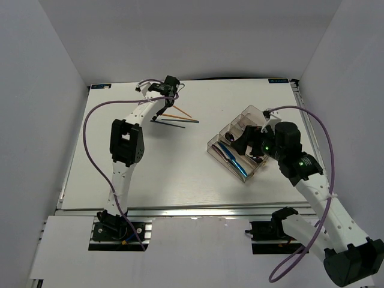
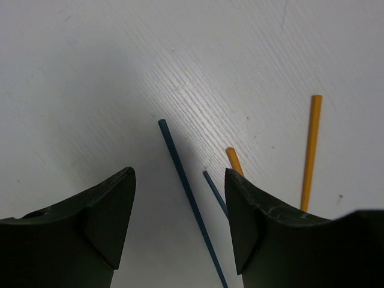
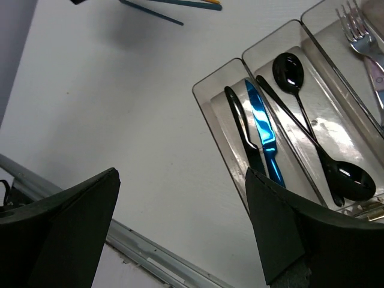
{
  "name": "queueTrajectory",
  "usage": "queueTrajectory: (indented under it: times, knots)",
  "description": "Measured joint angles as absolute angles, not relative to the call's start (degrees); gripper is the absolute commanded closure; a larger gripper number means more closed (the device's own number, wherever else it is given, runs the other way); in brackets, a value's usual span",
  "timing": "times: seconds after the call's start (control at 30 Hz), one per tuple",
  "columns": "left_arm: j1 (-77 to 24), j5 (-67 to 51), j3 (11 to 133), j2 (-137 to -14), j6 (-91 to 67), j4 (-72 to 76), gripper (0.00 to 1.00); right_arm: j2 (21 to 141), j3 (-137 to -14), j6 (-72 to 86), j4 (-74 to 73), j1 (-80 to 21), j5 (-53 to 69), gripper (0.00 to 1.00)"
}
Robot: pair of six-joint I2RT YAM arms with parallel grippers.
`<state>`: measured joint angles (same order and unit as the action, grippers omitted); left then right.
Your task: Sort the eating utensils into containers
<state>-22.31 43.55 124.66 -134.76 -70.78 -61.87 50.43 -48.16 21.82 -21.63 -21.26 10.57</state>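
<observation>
From above, your left gripper [image 1: 159, 111] hangs over the loose sticks at the far side of the table [image 1: 120, 180], and your right gripper [image 1: 245, 144] sits over the organizer tray [image 1: 215, 147], well apart from the other arm.

In the left wrist view the jaws stand wide with nothing held. A dark blue stick [image 2: 186, 192] runs straight up between the fingers, a second lies just inside the right one, and the orange chopsticks [image 2: 310, 153] lie beyond that finger on its outer side.

In the right wrist view the jaws are also wide and empty. Just ahead of the right finger, the tray holds the blue knife [image 3: 264, 129] beside a dark knife [image 3: 240, 126], two black spoons [image 3: 291, 69] next door and a silver fork [image 3: 357, 30] further over (other compartments are cut off).

You look most of the way there, with only the sticks left to bring across
</observation>
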Motion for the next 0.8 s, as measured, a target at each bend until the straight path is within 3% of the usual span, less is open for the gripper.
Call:
queueTrajectory:
  times: [0.43,0.6,0.8]
  knots:
    - [-18.9,43.1,127.8,-142.3,-70.3,-59.2,0.34,46.6,-44.1,22.1,-20.9,-27.4,12.6,0.11]
    - [-18.9,42.4,127.8,-144.7,-70.0,-59.1,0.42,46.9,-44.1,22.1,-20.8,-28.5,12.6,0.11]
    - [-18.9,42.4,127.1,-145.0,-70.1,-59.0,0.64,47.3,-44.1,22.1,-20.8,-29.1,12.8,0.11]
